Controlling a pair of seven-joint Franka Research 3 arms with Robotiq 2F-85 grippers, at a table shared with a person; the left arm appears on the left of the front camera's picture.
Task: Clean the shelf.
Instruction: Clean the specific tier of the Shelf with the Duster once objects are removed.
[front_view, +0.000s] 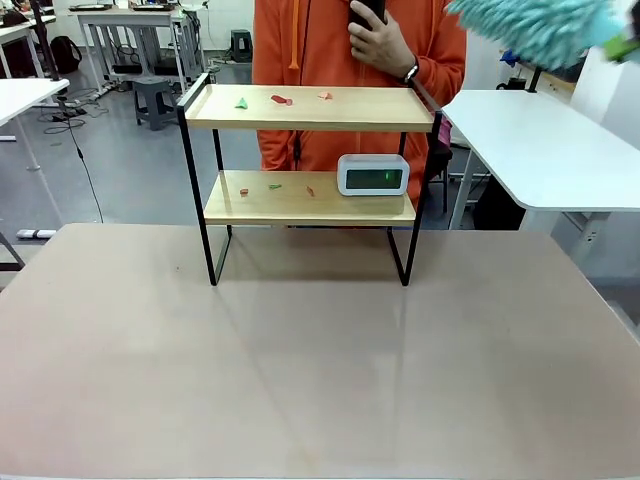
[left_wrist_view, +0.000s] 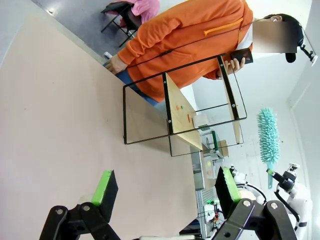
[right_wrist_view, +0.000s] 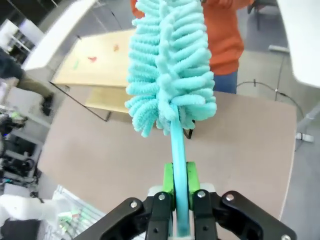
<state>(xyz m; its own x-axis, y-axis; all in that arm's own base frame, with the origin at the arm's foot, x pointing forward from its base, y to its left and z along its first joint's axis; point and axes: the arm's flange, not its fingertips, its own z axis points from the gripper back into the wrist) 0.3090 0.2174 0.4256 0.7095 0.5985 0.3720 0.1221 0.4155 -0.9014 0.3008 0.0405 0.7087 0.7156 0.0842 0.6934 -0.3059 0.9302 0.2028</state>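
The shelf (front_view: 300, 108) stands at the table's far middle, two light wooden boards in a black frame. Small red and green scraps (front_view: 280, 99) lie on its top board and more scraps (front_view: 273, 187) on the lower one, beside a white digital clock (front_view: 372, 174). My right gripper (right_wrist_view: 179, 181) is shut on the handle of a teal fluffy duster (right_wrist_view: 170, 65), held high at the upper right, above and right of the shelf (right_wrist_view: 97, 55); the duster (front_view: 535, 28) shows there in the front view. My left gripper (left_wrist_view: 165, 187) stands open over the table, with the shelf (left_wrist_view: 182, 107) ahead of it.
A person in an orange jacket (front_view: 345, 45) stands behind the shelf holding a dark phone (front_view: 368, 12). A white table (front_view: 540, 145) stands to the right, another at far left. The brown table (front_view: 320, 370) in front of the shelf is bare.
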